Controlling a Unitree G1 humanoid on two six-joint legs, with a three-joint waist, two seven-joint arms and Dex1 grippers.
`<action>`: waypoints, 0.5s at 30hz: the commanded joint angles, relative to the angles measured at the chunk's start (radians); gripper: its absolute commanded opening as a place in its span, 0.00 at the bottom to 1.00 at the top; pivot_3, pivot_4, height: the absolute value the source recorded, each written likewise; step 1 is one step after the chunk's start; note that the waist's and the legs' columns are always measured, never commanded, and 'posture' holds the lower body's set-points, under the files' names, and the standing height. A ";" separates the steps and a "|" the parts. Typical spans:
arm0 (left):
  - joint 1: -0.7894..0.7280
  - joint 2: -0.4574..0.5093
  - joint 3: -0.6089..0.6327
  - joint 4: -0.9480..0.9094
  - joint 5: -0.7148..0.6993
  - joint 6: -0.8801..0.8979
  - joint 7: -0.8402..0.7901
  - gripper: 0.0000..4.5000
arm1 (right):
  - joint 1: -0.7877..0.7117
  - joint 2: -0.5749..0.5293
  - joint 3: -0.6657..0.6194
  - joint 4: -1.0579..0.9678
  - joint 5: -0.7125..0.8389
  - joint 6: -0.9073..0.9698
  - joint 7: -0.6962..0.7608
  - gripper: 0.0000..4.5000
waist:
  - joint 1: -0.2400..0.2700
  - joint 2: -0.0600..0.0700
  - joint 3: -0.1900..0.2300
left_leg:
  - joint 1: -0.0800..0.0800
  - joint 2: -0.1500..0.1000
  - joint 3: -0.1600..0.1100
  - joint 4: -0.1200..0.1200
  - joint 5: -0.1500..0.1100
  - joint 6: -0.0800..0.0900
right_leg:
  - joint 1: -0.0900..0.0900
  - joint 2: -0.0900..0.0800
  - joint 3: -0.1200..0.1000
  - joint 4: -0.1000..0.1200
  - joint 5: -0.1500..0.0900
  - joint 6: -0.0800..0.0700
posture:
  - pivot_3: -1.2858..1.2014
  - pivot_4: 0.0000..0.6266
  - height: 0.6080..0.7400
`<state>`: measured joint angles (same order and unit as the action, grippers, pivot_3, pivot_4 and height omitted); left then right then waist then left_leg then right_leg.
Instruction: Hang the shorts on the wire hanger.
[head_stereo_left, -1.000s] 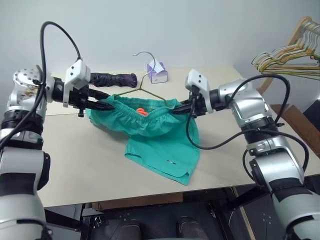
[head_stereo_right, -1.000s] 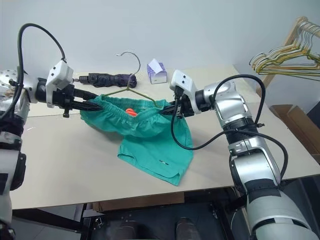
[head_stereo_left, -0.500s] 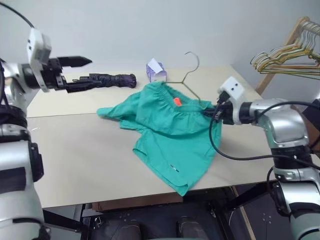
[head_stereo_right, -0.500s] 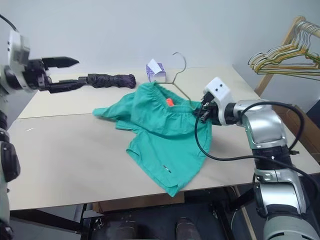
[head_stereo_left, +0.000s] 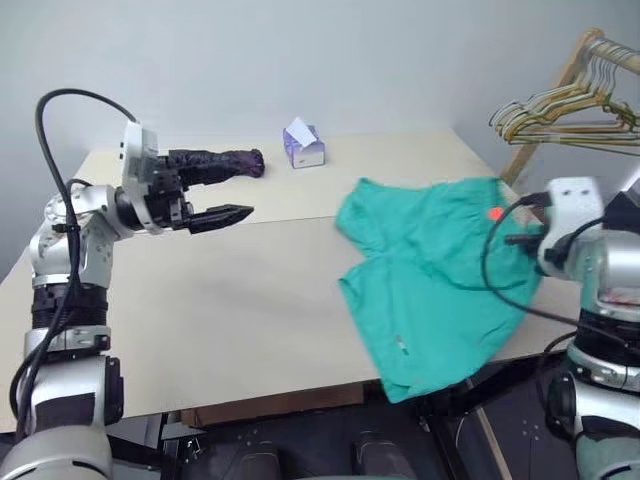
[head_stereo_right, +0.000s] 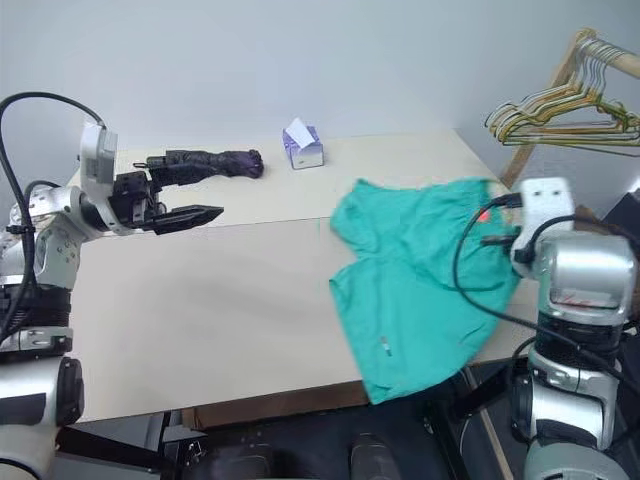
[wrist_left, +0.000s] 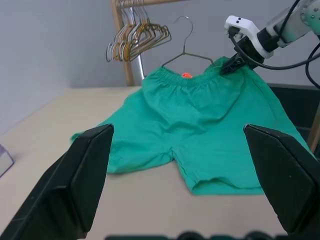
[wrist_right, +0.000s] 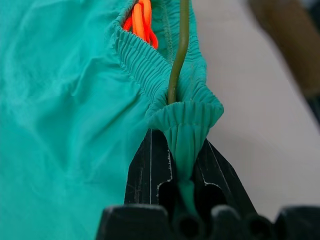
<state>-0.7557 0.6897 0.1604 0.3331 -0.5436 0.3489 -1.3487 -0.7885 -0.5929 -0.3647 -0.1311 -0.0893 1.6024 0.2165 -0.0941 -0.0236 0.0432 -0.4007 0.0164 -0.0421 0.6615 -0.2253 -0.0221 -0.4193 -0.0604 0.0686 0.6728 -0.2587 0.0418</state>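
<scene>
Right wrist view first: the right gripper (wrist_right: 182, 165) is clamped on a bunched fold of the waistband of the shorts (wrist_right: 65, 115), with the wire hanger (wrist_right: 178, 47) seen running inside that same fold, so cloth and wire look to be pinched together. In the left wrist view the hanger's hook is seen rising above the waistband, and the shorts are spread wide, with the far side of the waistband unsupported. From the head camera the shorts are shown at the right end of the table (head_stereo_left: 200, 310), 1 leg draped over the front edge. The left gripper (head_stereo_left: 222, 215) is held over the table well apart from the cloth, fingers spread wide, nothing in them.

The step in hand is judged to be carrying the loaded hanger. It would be done well if the pinch is kept firm and level, so the free side is not allowed to slide off the wire. The bunch of hangers (head_stereo_left: 545, 115) nearby should be given room.
</scene>
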 joint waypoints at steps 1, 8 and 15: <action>0.017 -0.013 0.020 -0.053 -0.014 -0.001 0.037 1.00 | -0.085 0.020 -0.104 0.058 -0.066 -0.074 -0.138 0.02 | -0.007 0.000 0.000 | 0.001 0.000 0.000 -0.001 0.000 0.000 | 0.000 0.000 0.000 0.000 0.000 0.000 | 0.47 0.00 1.00; 0.050 -0.019 0.046 -0.126 -0.058 0.040 0.080 1.00 | -0.266 0.082 -0.255 0.269 -0.145 -0.277 -0.457 0.02 | -0.049 0.002 0.000 | 0.001 0.000 0.000 -0.001 0.000 0.000 | 0.000 0.000 0.002 0.000 0.000 0.000 | 0.48 0.00 1.00; 0.103 -0.009 0.063 -0.217 -0.082 0.072 0.121 1.00 | -0.373 0.018 -0.360 0.500 -0.094 -0.501 -0.628 0.02 | -0.059 0.003 -0.001 | 0.002 0.000 0.000 -0.003 0.000 0.000 | 0.001 -0.001 0.002 -0.001 0.000 0.000 | 0.49 0.00 1.00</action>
<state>-0.6482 0.6651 0.1953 0.1654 -0.5974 0.4153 -1.2423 -1.1110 -0.5372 -0.6928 0.3438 -0.2057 1.1862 -0.3674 -0.1536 -0.0208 0.0424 -0.3989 0.0162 -0.0424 0.6589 -0.2252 -0.0220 -0.4176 -0.0610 0.0700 0.6713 -0.2586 0.0417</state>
